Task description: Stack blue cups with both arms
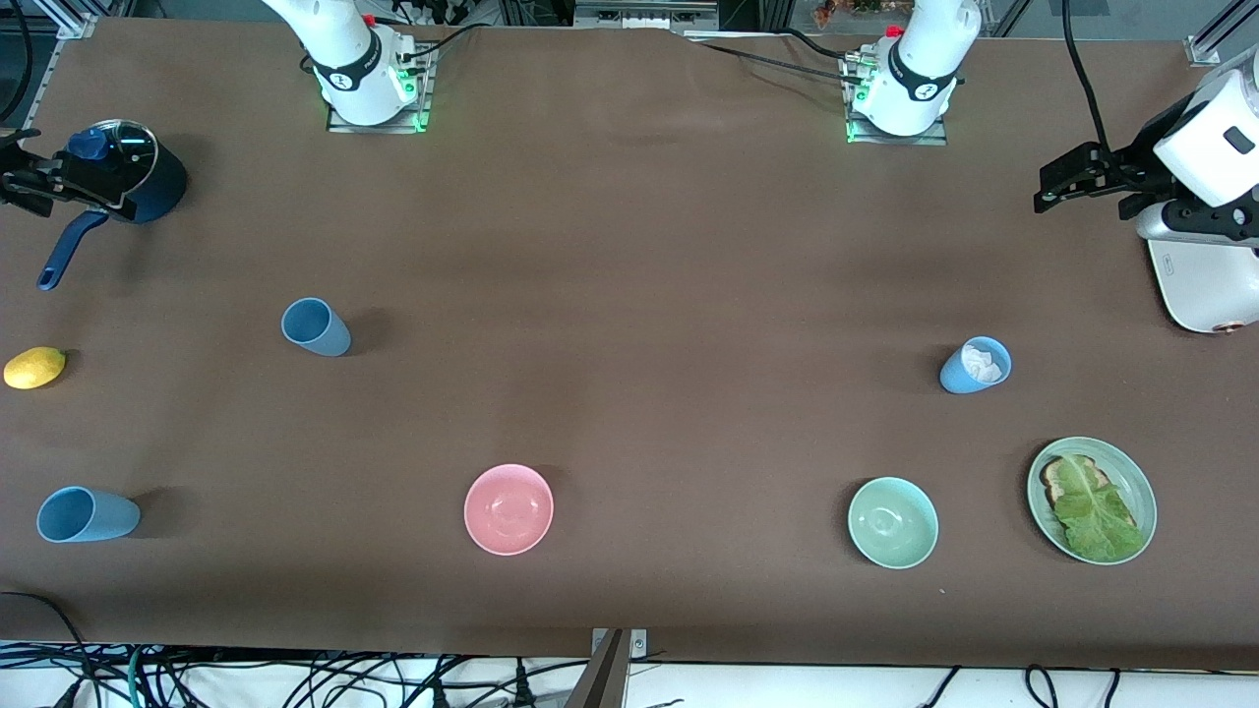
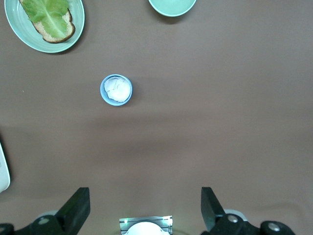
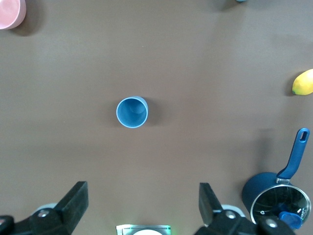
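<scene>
Start of stacking — nothing gripped yet. Left gripper (image 2: 145,208) wide open, empty, high over table (image 1: 629,295); right gripper (image 3: 143,205) likewise. Three blue cups upright, well apart: middle cup (image 1: 316,326), front-edge cup (image 1: 87,514), tissue-filled cup (image 1: 975,366). Next: descend, grasp an empty cup.

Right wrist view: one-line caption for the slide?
Open right tool high over an empty upright blue cup, navy pot and lemon nearby.
</scene>
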Tool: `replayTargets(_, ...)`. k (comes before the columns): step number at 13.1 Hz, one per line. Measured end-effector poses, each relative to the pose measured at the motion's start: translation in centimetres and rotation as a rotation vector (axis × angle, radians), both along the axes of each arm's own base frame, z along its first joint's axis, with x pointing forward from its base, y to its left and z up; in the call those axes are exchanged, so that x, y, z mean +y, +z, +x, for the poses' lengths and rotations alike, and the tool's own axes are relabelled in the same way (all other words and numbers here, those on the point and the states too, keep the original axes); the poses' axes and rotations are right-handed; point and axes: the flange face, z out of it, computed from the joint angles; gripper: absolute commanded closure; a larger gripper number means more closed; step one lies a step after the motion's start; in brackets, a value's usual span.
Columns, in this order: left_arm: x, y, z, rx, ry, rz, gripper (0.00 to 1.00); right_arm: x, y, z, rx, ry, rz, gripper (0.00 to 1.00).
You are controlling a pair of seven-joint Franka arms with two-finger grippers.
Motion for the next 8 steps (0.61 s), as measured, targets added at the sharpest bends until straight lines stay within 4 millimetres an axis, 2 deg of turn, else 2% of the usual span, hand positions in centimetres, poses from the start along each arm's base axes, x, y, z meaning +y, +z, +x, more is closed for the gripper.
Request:
replayTargets(5,0.0,-0.7,0.4,0.013,0.0,0.0,0.0,0.0,0.0,0.0,0.0,0.0,0.0,0.0)
replayTargets(8,0.2,-4.5,2.9,0.06,0.001,0.008,0.0,0.0,0.0,0.0,0.0,0.0,0.0,0.0)
